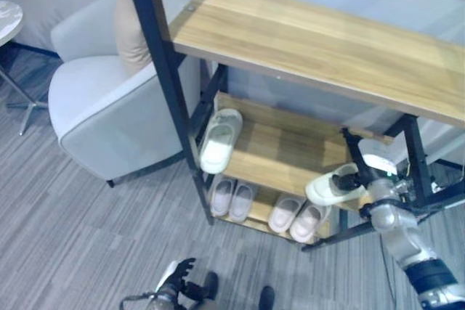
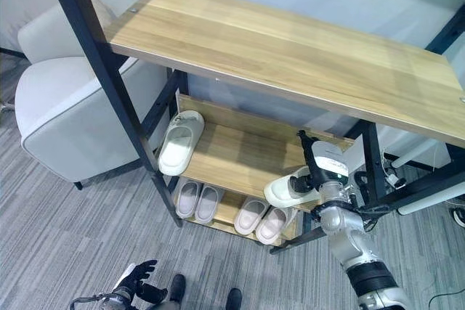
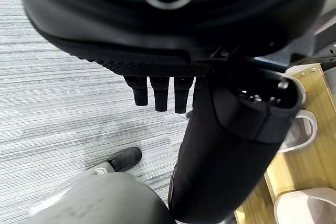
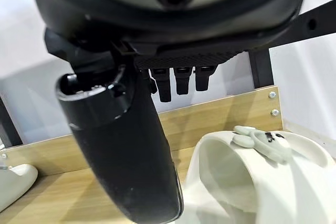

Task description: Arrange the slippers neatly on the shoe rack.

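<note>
The shoe rack (image 1: pixel 155 34) has a black frame and wooden shelves. One white slipper (image 1: pixel 220 139) lies at the left end of the middle shelf (image 1: pixel 280 154). A second white slipper (image 1: pixel 333 186), with a small figure on its strap (image 4: pixel 260 141), sits at that shelf's front right edge and partly overhangs it. My right hand (image 1: pixel 365 173) is right behind and over this slipper, fingers (image 4: pixel 184 80) straight and thumb beside its opening. My left hand (image 1: pixel 175 279) hangs well above the floor, relaxed and holding nothing.
Two pairs of pale slippers (image 1: pixel 232 197) (image 1: pixel 298 217) stand on the bottom shelf. The wide top shelf (image 1: pixel 327 41) overhangs the middle one. A white armchair (image 1: pixel 109 99) with a beige cushion (image 1: pixel 131 34) stands left of the rack, and a round table (image 1: pixel 7 16) at far left.
</note>
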Controlling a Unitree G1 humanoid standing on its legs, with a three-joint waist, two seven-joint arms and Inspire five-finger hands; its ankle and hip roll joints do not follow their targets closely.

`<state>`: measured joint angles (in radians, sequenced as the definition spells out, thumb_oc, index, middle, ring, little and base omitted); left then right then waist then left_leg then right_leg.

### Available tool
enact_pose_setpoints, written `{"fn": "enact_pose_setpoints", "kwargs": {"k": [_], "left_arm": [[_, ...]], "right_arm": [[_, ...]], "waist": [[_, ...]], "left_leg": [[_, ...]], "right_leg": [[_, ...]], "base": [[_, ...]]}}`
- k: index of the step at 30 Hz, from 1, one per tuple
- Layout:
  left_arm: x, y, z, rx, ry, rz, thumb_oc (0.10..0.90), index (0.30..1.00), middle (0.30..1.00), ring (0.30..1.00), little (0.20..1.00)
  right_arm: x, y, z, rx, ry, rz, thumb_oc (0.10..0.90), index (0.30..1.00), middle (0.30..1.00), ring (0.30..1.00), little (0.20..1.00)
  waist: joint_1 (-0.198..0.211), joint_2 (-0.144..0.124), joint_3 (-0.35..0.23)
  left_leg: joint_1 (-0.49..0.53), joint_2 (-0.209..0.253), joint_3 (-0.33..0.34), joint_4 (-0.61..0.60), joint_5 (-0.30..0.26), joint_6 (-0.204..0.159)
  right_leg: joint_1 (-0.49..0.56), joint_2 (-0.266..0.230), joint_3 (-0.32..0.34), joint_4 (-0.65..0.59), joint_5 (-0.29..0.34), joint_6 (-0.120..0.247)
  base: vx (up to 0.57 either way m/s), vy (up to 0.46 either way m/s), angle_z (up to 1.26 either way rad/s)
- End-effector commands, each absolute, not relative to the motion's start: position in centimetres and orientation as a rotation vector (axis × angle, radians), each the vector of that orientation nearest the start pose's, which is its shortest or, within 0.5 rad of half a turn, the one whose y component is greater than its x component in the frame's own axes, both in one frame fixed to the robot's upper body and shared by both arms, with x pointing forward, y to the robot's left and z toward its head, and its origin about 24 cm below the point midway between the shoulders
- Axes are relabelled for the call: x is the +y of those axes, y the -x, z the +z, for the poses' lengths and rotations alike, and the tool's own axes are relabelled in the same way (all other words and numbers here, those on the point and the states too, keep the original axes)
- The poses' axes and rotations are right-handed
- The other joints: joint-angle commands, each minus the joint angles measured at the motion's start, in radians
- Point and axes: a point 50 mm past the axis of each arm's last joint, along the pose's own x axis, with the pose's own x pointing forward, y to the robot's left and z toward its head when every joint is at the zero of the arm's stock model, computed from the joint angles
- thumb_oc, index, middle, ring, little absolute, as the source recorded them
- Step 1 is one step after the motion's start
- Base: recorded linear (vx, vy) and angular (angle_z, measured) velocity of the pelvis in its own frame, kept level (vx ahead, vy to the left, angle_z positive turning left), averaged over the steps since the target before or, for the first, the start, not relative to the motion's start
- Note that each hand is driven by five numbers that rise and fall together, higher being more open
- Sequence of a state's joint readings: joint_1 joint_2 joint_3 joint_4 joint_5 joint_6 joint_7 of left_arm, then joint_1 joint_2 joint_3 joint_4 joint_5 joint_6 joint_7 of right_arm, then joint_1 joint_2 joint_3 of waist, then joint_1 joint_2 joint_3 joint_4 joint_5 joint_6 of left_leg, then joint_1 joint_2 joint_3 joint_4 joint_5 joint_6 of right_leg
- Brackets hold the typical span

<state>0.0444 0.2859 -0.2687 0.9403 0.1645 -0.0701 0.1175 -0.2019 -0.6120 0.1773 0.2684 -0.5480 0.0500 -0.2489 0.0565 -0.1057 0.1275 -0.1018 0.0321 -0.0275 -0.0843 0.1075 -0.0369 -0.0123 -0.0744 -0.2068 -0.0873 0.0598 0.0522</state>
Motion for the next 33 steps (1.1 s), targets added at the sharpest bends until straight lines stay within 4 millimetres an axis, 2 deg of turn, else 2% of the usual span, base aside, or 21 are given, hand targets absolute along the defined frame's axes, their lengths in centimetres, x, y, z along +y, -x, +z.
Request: {"fn": "enact_pose_setpoints", "kwargs": {"k": [1, 10, 11, 12, 13, 14, 22, 29, 33], "left_arm": [[20.1, -13.5, -14.2, 0.893, -0.573, -0.183, 0.8, 0.9, 0.9, 0.9, 0.9], [20.4, -13.3, -14.2, 0.901, -0.578, -0.187, 0.8, 0.9, 0.9, 0.9, 0.9], [20.3, -13.3, -14.2, 0.9, -0.579, -0.188, 0.8, 0.9, 0.9, 0.9, 0.9], [20.3, -13.3, -14.3, 0.901, -0.577, -0.189, 0.8, 0.9, 0.9, 0.9, 0.9], [20.4, -13.3, -14.3, 0.901, -0.577, -0.189, 0.8, 0.9, 0.9, 0.9, 0.9], [20.3, -13.3, -14.2, 0.9, -0.576, -0.191, 0.8, 0.9, 0.9, 0.9, 0.9], [20.4, -13.0, -14.4, 0.916, -0.574, -0.183, 0.8, 0.9, 0.9, 0.9, 0.9], [20.4, -12.9, -14.4, 0.916, -0.571, -0.178, 0.8, 0.9, 0.9, 0.9, 0.9], [20.4, -13.0, -14.4, 0.911, -0.575, -0.174, 0.8, 0.9, 0.9, 0.9, 0.9]], "right_arm": [[-27.1, -29.4, 11.4, -0.173, 1.232, -0.295, 0.8, 0.9, 0.9, 0.9, 0.9], [-28.5, -29.0, 10.2, -0.083, 1.262, -0.308, 0.8, 0.9, 0.9, 0.9, 0.9], [-28.7, -28.9, 9.9, -0.068, 1.264, -0.309, 0.778, 0.867, 0.867, 0.867, 0.867], [-29.1, -28.8, 9.5, -0.039, 1.262, -0.314, 0.577, 0.566, 0.566, 0.566, 0.566], [-29.1, -28.8, 9.5, -0.039, 1.262, -0.314, 0.529, 0.493, 0.493, 0.493, 0.493], [-29.2, -28.8, 9.3, -0.026, 1.258, -0.316, 0.4, 0.3, 0.3, 0.3, 0.3], [-28.9, -29.0, 8.9, -0.018, 1.227, -0.306, 0.4, 0.3, 0.3, 0.3, 0.3], [-27.5, -29.5, 9.2, -0.063, 1.208, -0.266, 0.4, 0.3, 0.3, 0.3, 0.3], [-25.9, -30.2, 9.7, -0.124, 1.187, -0.228, 0.4, 0.3, 0.3, 0.3, 0.3]], "waist": [[0.008, -0.002, -0.059], [-0.002, 0.001, -0.058], [-0.002, 0.001, -0.058], [-0.002, 0.002, -0.058], [-0.002, 0.002, -0.059], [-0.001, 0.002, -0.058], [0.002, 0.004, -0.061], [0.006, 0.002, -0.06], [0.012, 0.002, -0.058]], "left_leg": [[0.07, 0.01, 0.061, -0.003, -0.132, -0.025], [0.079, 0.01, 0.067, -0.003, -0.147, -0.025], [0.079, 0.01, 0.068, -0.003, -0.147, -0.025], [0.079, 0.011, 0.068, -0.003, -0.147, -0.025], [0.079, 0.011, 0.068, -0.003, -0.147, -0.025], [0.079, 0.011, 0.068, -0.003, -0.147, -0.025], [0.084, 0.011, 0.068, -0.003, -0.15, -0.025], [0.086, 0.01, 0.068, -0.003, -0.149, -0.024], [0.087, 0.01, 0.066, -0.003, -0.148, -0.024]], "right_leg": [[0.02, -0.057, 0.013, 0.004, -0.048, 0.094], [0.023, -0.053, 0.019, 0.003, -0.058, 0.094], [0.023, -0.053, 0.02, 0.003, -0.058, 0.094], [0.023, -0.054, 0.02, 0.002, -0.057, 0.094], [0.023, -0.053, 0.02, 0.002, -0.057, 0.094], [0.023, -0.054, 0.019, 0.002, -0.057, 0.095], [0.025, -0.054, 0.019, 0.002, -0.057, 0.094], [0.027, -0.053, 0.018, 0.002, -0.057, 0.093], [0.028, -0.053, 0.017, 0.003, -0.056, 0.092]], "base": [[0.0, 0.0, 0.0], [0.01, -0.001, -0.02], [0.0, 0.0, 0.0], [0.0, 0.0, 0.0], [0.0, 0.0, 0.0], [0.0, 0.0, 0.0], [0.0, 0.0, 0.0], [0.0, 0.0, 0.0], [0.0, 0.0, 0.0]]}}
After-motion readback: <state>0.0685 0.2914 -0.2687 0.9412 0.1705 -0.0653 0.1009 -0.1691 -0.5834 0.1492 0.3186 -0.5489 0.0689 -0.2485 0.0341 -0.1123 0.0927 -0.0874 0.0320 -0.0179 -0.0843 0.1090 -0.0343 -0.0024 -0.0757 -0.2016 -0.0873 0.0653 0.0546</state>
